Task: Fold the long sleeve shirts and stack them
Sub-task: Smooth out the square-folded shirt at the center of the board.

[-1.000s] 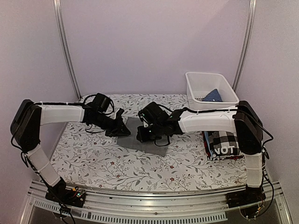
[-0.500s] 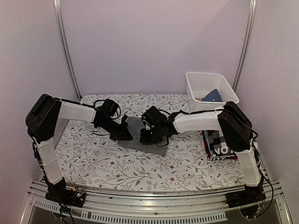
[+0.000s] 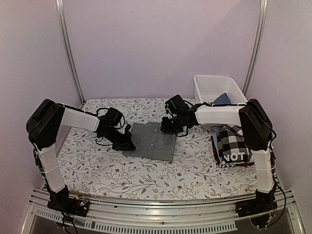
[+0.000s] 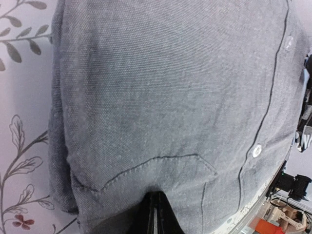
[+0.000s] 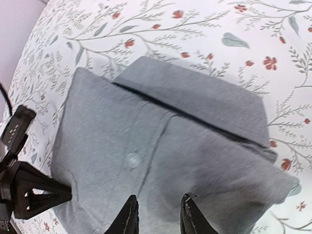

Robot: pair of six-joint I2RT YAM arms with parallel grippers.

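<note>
Floral tablecloth [image 3: 97, 170], grey shirt [image 3: 153, 141] folded, pale walls [image 3: 161, 48], possibly lilac

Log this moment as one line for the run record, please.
grey shirt: folded flat | left claw: shut, at its left edge | right claw: open, at its far right corner

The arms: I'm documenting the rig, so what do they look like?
Left arm and right arm: white tubular links, bulky black joints, loose black cables near the wrists. Left gripper and right gripper are black, with slim tapering fingers.
</note>
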